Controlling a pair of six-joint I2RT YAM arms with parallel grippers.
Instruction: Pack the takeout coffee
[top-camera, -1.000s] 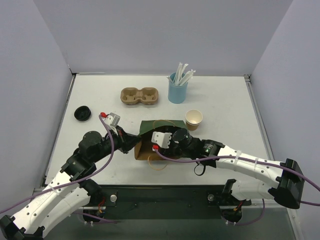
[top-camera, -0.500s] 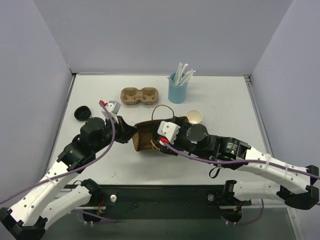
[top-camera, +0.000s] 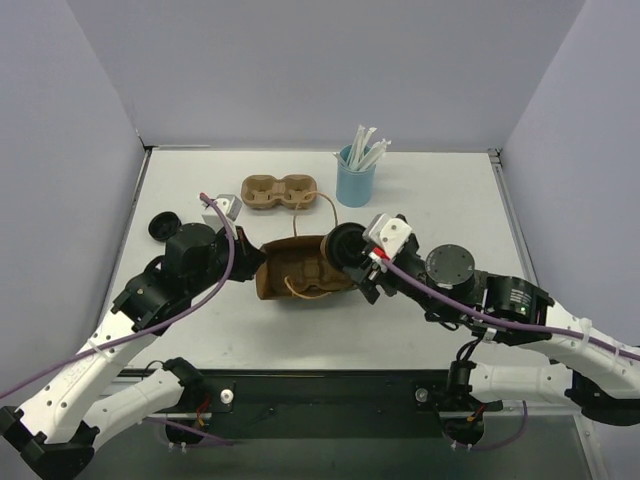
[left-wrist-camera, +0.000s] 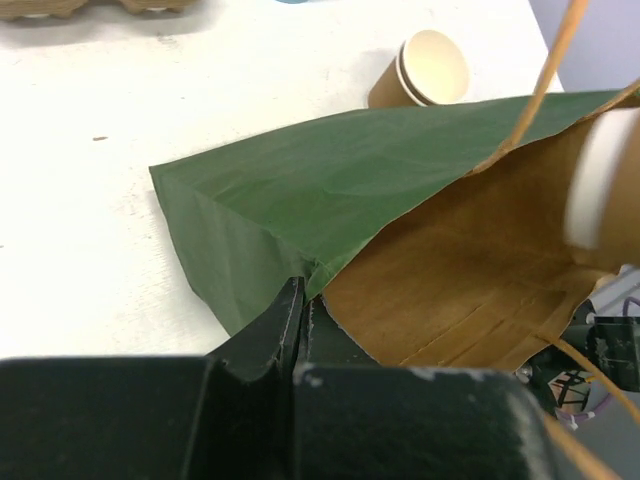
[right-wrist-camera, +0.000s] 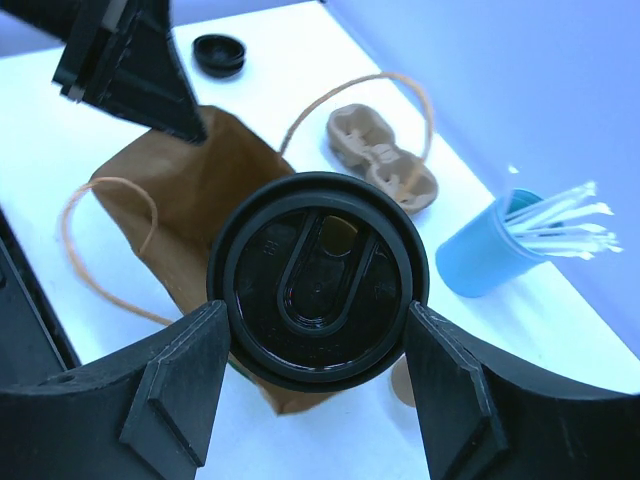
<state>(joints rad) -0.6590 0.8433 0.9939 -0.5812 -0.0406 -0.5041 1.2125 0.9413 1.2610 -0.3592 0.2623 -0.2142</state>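
A small tan paper cup with a white rim stands on the table beyond the bag; only a sliver of it (right-wrist-camera: 405, 382) shows under my right gripper. My right gripper (right-wrist-camera: 318, 330) is shut on the takeout coffee, a black-lidded cup (right-wrist-camera: 318, 280), one finger on each side of the lid. It holds that cup (top-camera: 343, 245) at the right end of the paper bag (top-camera: 300, 272), by its open mouth. The bag is green outside (left-wrist-camera: 300, 180) and brown inside. My left gripper (left-wrist-camera: 303, 300) is shut on the bag's rim, at its left end (top-camera: 258, 265).
A brown two-hole cup carrier (top-camera: 279, 192) lies behind the bag. The light-blue cup of white straws (top-camera: 355, 180) stands at the back, right of the carrier. A loose black lid (top-camera: 163, 227) lies at the far left. The bag's string handles loop out over the table.
The right arm has risen, and both arms have shifted toward the back. The bag has been lifted and opened between them. The lidded cup has been raised.
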